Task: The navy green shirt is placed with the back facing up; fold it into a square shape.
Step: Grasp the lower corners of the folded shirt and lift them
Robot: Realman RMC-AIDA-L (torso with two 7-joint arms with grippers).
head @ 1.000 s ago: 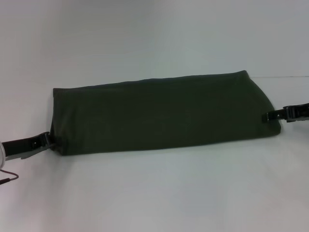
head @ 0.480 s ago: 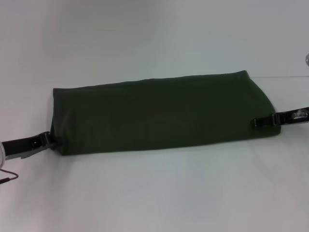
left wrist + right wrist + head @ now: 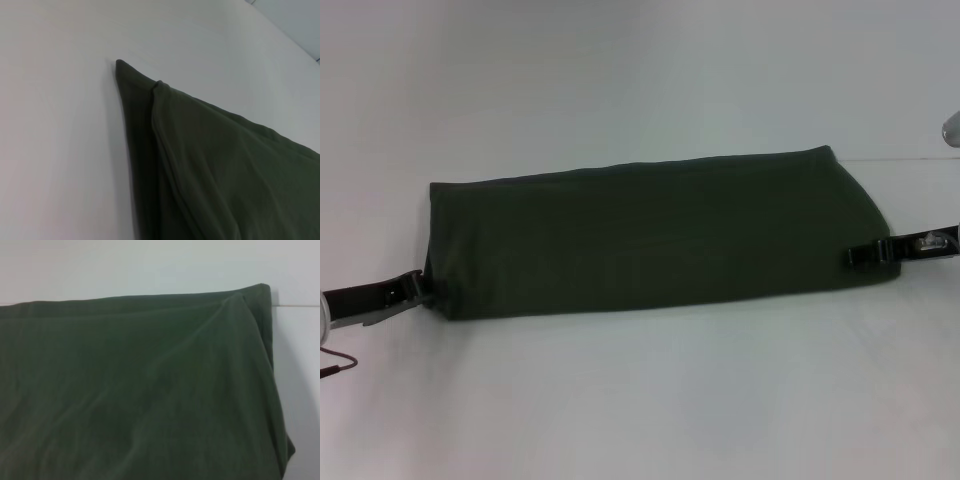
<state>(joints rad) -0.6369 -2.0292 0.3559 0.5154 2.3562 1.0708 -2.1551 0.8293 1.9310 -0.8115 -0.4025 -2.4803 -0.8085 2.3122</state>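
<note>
Change: since a second ago the right end effector [image 3: 865,254] has been slid further in from just over the shirt's edge onto the near right corner; the left end effector [image 3: 418,285] has not been moved, nor has the shirt.
Shirt: the shirt [image 3: 650,235] is laid across the middle of the white bench [image 3: 640,400] as a long band, already folded lengthwise, its layered edge seen in the left wrist view [image 3: 210,165].
Left end effector: held low at the near left corner, touching or just beside the cloth; whether it is open or closed cannot be told.
Right end effector: laid over the right corner; a grip on the cloth cannot be confirmed.
Step judged: the ends are being taken up so the band can be folded into a square.
Risk: if only the top layer is pinched, the lower layers would be left behind and the fold undone.
Risk: uneven lifting by the two arms would skew the band and spoil the square.
</note>
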